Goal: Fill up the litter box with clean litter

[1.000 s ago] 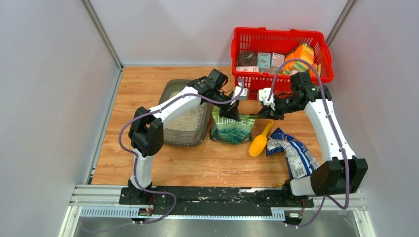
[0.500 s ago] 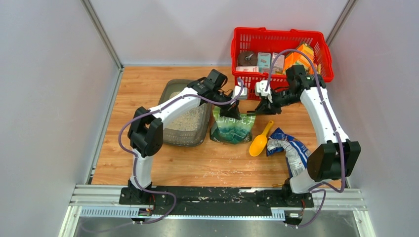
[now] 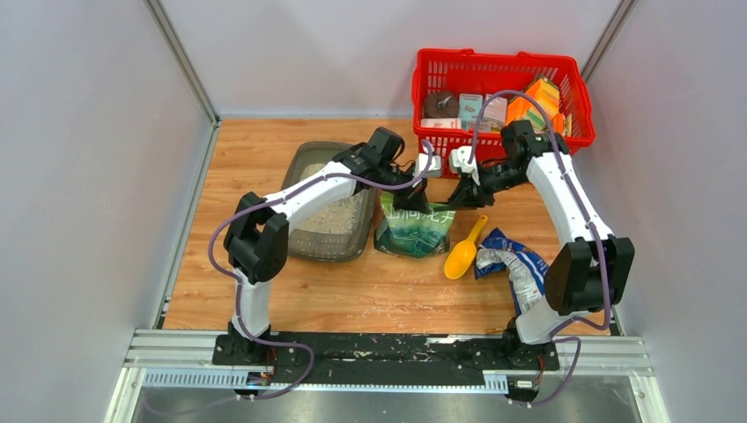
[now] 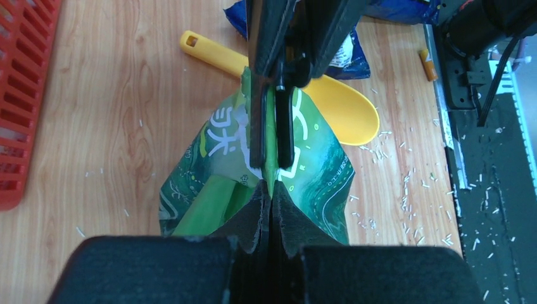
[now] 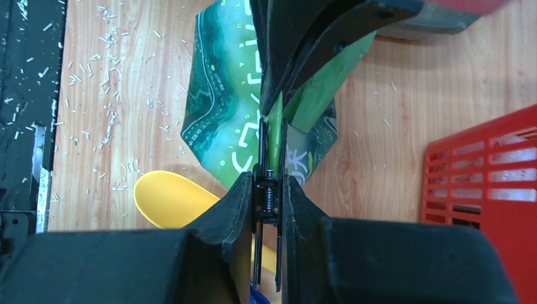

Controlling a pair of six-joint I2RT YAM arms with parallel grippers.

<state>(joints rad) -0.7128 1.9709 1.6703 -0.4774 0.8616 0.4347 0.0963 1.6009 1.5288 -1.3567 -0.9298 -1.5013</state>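
The litter box [image 3: 304, 160], a dark grey tray, sits on the table at mid-left with pale clean litter [image 3: 337, 217] in its near half. Right of it stands a green bag [image 3: 414, 234]. My left gripper [image 3: 415, 200] is shut on the bag's pinched top edge [image 4: 271, 183]. A black spring clip [image 4: 271, 130] clamps the same edge further along. My right gripper [image 3: 460, 197] is shut on that clip [image 5: 269, 152], fingers [image 5: 237, 202] pressing its handles. The two grippers face each other over the bag.
A yellow scoop [image 3: 462, 256] lies right of the green bag, and a crumpled blue bag [image 3: 521, 270] lies beyond it. A red plastic basket [image 3: 502, 58] with boxes stands at the back right. Loose granules [image 4: 405, 190] are scattered on the wood near the arm bases.
The right arm has swung its elbow back and left, bringing its gripper a little closer to the left gripper. The left arm and the bag have stayed put.
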